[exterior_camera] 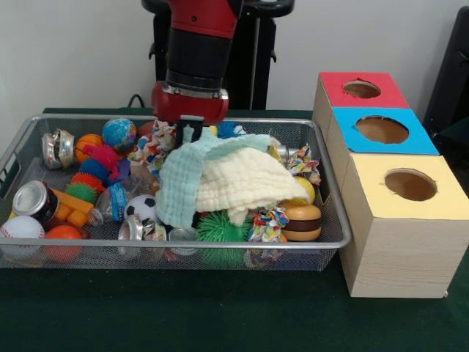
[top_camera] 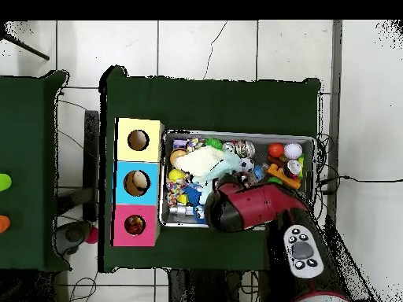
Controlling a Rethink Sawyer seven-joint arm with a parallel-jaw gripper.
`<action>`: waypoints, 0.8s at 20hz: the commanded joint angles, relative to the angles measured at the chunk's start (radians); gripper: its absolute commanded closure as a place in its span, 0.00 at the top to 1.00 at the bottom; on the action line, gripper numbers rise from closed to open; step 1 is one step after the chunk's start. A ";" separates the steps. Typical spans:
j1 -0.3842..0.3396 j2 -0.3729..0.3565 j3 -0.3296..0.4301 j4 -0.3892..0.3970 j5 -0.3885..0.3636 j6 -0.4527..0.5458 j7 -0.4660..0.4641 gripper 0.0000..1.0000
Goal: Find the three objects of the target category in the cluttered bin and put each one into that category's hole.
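- Pincer (exterior_camera: 189,133) low over bin (exterior_camera: 331,196), at pale cloths (exterior_camera: 234,180); closed on cloth
- No animal toys seen in clutter
- Red-topped box's hole (exterior_camera: 361,89) beside bin on worktop (exterior_camera: 220,315)

No legible text, labels, brands or numbers anywhere. Cans (exterior_camera: 33,202) in the wire bin (exterior_camera: 220,246) carry printing too blurred to read. Box tops show plain colour only.

Red/black arm reaching down, wrist vertical, tool (exterior_camera: 192,130) low, fingers obscured.
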 commanded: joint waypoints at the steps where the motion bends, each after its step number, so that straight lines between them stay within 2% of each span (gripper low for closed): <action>1: -0.132 -0.086 0.208 -0.078 -0.102 0.210 -0.442 0.00; 4: -0.171 -0.106 0.261 -0.075 -0.110 0.248 -0.496 0.00; 8: -0.199 -0.118 0.301 -0.077 -0.124 0.279 -0.521 0.00; 13: -0.237 -0.123 0.358 -0.061 -0.131 0.262 -0.516 0.00; 16: -0.235 -0.118 0.360 -0.061 -0.147 0.255 -0.505 0.00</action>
